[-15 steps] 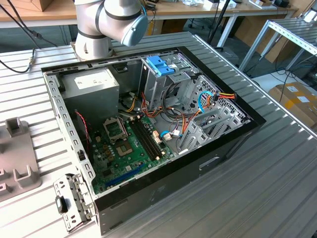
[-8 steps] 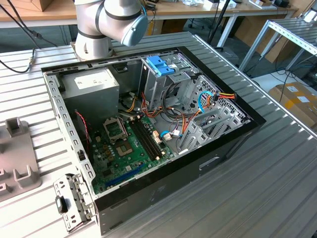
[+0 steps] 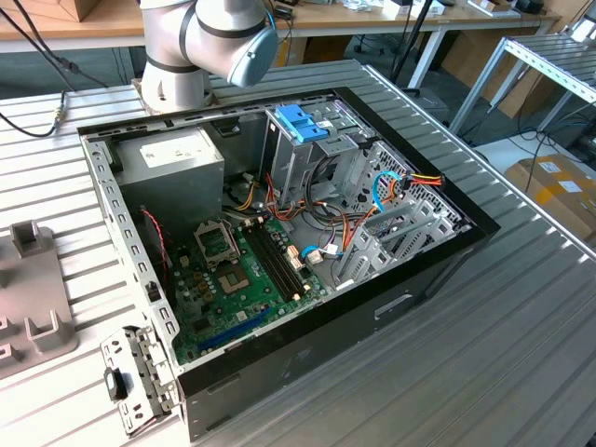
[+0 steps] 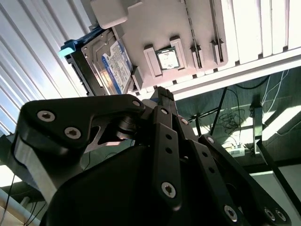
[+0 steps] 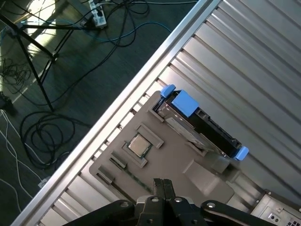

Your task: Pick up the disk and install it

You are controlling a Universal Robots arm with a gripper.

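Observation:
The disk point(image 5: 203, 126) is a grey-silver hard drive in a bright blue carrier frame. It stands on its edge in a slot of a grey fixture plate point(image 5: 178, 165) on the ribbed metal table. The second wrist view shows the disk's point(image 4: 109, 66) labelled face beside the fixture plate point(image 4: 155, 23). My gripper point(image 5: 162, 181) hovers above the plate, apart from the disk, its two black fingers pressed together with nothing between them. In the second wrist view the gripper point(image 4: 163, 92) also looks shut and empty.
A processor chip point(image 5: 139, 145) sits in a pocket of the plate. The table's edge point(image 5: 117, 108) runs close by, with cables on the floor beyond. An open computer case point(image 3: 438, 270) lies mid-table, with a blue bracket point(image 3: 303, 121) atop its drive cage and the arm's base point(image 3: 186, 56) behind.

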